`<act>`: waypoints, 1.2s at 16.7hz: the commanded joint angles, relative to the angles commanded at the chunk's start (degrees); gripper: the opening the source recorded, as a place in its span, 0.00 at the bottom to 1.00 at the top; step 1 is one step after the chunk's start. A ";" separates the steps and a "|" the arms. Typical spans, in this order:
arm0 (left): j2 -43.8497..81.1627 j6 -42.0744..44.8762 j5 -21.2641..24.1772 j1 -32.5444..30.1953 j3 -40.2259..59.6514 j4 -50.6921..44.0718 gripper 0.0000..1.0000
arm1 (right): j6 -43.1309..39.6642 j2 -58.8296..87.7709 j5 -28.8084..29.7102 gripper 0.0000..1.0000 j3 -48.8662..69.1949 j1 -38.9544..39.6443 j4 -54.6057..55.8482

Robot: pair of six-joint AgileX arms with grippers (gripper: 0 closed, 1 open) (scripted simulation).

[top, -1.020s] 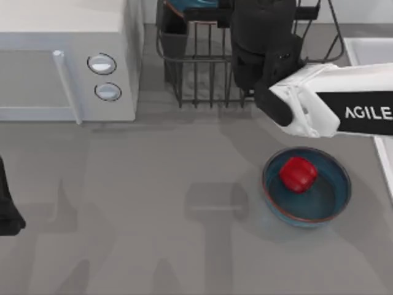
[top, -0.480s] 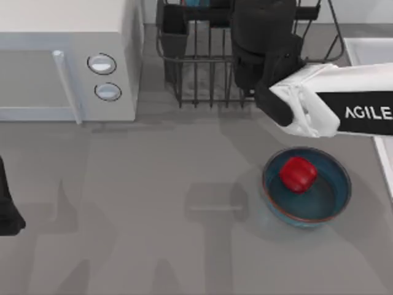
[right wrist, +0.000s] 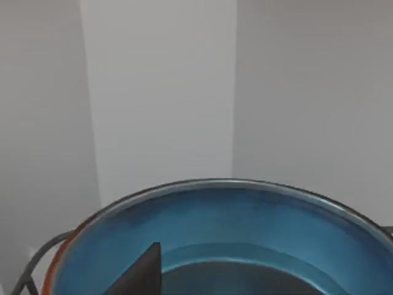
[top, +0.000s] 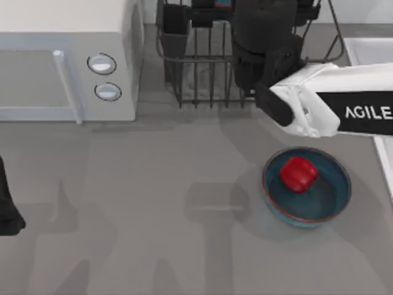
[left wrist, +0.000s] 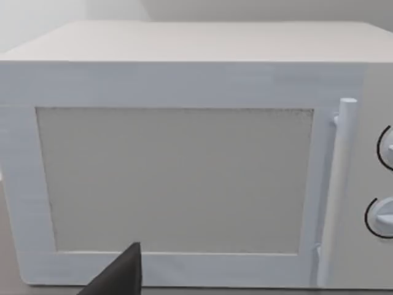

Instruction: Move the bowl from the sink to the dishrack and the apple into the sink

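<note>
Bowl (right wrist: pixel 215 239) seen close under right gripper (top: pixel 264 37) at dishrack (top: pixel 202 80); fingers' state cannot be told. Apple (top: pixel 298 174) lying in second bowl (top: pixel 334 196) on table (top: pixel 153 215), near dishrack; transfer into sink (top: pixel 368 49) judged outstanding. Left arm parked beside microwave (top: pixel 61 55).

My right arm (top: pixel 344 107) is a white shell with a black panel lettered "AGILE" in white, ending in a bulky matte-black wrist (top: pixel 265 43). My left arm (top: pixel 7 206) is a black shape at the left edge.
</note>
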 joint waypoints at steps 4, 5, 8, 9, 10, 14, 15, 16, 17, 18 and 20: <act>0.00 0.00 0.00 0.00 0.00 0.00 1.00 | 0.00 0.00 0.00 1.00 0.00 0.00 0.00; 0.00 0.00 0.00 0.00 0.00 0.00 1.00 | 0.00 -0.02 0.00 1.00 0.01 0.16 -0.01; 0.00 0.00 0.00 0.00 0.00 0.00 1.00 | 0.19 -1.79 -1.40 1.00 -1.77 -0.69 -0.64; 0.00 0.00 0.00 0.00 0.00 0.00 1.00 | 0.35 -3.58 -2.74 1.00 -3.55 -1.47 -1.23; 0.00 0.00 0.00 0.00 0.00 0.00 1.00 | 0.53 -5.99 -4.43 1.00 -5.92 -2.45 -1.97; 0.00 0.00 0.00 0.00 0.00 0.00 1.00 | 1.00 -21.62 -13.52 1.00 -20.11 -8.03 -6.27; 0.00 0.00 0.00 0.00 0.00 0.00 1.00 | 0.98 -26.97 -16.06 1.00 -24.33 -9.77 -7.63; 0.00 0.00 0.00 0.00 0.00 0.00 1.00 | 0.90 -32.88 -18.61 1.00 -28.64 -11.61 -9.08; 0.00 0.00 0.00 0.00 0.00 0.00 1.00 | 0.75 -39.37 -21.10 1.00 -32.94 -13.50 -10.61; 0.00 0.00 0.00 0.00 0.00 0.00 1.00 | 0.54 -46.35 -23.47 1.00 -37.13 -15.44 -12.20; 0.00 0.00 0.00 0.00 0.00 0.00 1.00 | 0.00 -61.27 -27.72 1.00 -45.04 -19.30 -15.58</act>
